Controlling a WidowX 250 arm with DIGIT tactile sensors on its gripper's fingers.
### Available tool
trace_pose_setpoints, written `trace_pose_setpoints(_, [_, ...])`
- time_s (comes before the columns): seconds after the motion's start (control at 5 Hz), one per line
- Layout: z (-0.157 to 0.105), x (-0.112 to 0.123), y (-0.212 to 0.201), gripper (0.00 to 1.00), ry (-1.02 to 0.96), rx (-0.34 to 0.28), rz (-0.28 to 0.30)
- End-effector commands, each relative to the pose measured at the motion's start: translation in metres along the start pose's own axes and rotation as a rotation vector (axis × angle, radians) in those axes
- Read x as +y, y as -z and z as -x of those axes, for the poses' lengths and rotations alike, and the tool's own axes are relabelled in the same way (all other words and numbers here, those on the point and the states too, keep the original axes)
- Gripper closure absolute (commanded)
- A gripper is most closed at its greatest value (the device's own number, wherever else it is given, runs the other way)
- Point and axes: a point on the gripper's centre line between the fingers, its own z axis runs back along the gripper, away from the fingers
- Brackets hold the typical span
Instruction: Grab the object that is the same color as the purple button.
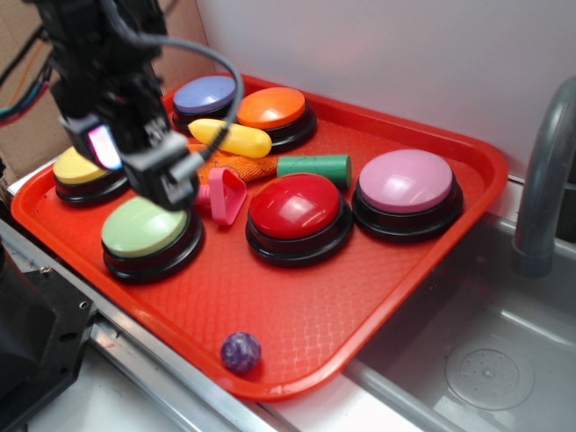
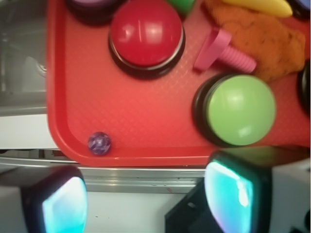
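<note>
1. A red tray (image 1: 414, 270) is seen filling most of the exterior view, set beside a grey sink (image 1: 504, 360) with a grey faucet (image 1: 544, 180) at the right.
2. The gripper (image 2: 146, 194) is held above the tray's left part, over the green button (image 1: 144, 227) and near the yellow button (image 1: 79, 167). In the wrist view its two pads (image 2: 228, 189) are seen wide apart with nothing between them, so it is judged open and empty.
3. Six dome buttons on black bases are spread over the tray. The purple button (image 1: 205, 94) is placed at the far edge, just beside the orange button (image 1: 272, 107). The red button (image 1: 295, 205) is found near the middle, and the pink-lilac button (image 1: 406, 180) to its right.
4. An orange cloth (image 2: 262, 36) is laid between the buttons, partly under a yellow banana-shaped toy (image 1: 232, 137).
5. A green cylinder (image 1: 314, 167) is laid on its side between the orange and pink-lilac buttons, behind the red one.
6. A pink screw-shaped toy (image 2: 221, 51) is laid tilted between the red and green buttons, touching the cloth.
7. The small purple ball (image 1: 241, 351) is found alone at the tray's near edge, close to the rim, well apart from the gripper and from every button. In the wrist view it (image 2: 99, 143) is seen in the tray's lower left corner.
</note>
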Motion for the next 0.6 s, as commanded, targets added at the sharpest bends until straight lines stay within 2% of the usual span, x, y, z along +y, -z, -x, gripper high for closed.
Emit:
trace_pose_setpoints(0.0, [-0.007,-0.024,0.047,0.00,-0.019,0.003,0.032])
trace_pose_setpoints(0.2, [-0.007,-0.031,0.068,0.00,-0.036,0.014,0.063])
trace_pose_setpoints(0.4, [-0.007,-0.036,0.089,0.00,-0.021,0.052,0.150])
